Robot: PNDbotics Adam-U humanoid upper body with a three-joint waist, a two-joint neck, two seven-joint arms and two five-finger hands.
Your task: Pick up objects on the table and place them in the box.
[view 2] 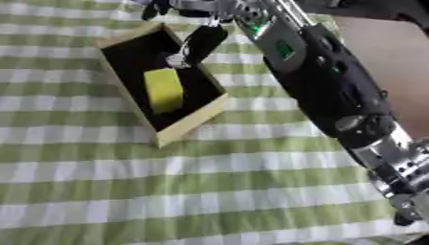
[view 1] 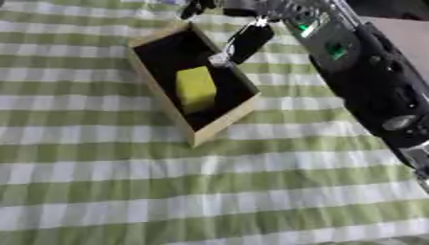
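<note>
Green-and-white checked cloth (view 1: 209,191) covers the whole table, and no loose object shows on the cloth that is in view. On it a shallow wooden box (view 1: 220,125) with a dark inside lies askew, one short end toward the far edge. The right arm (view 2: 335,91) reaches in from the right side and runs up to the top of the picture, where the right hand (view 1: 250,40) hangs over the box's far right wall. Its fingers (view 2: 204,42) slant well off straight down, dark and spread. A small pale bit shows at their tips, but whether it is part of the hand or something they hold cannot be told. The left hand shows in neither view.

Just below the fingertips and a little toward the robot, a yellow block (view 1: 196,88) lies inside the box, flat on its dark floor, near the middle and apart from the walls. It looks like a soft-edged cube-shaped piece, matte and plain — possibly a sponge, and probably light to handle.

If the hand goes into the box, it would do well to keep the fingertips inside the walls and lift straight up clear of the rim — a sideways pull could drag the light box across the cloth.
</note>
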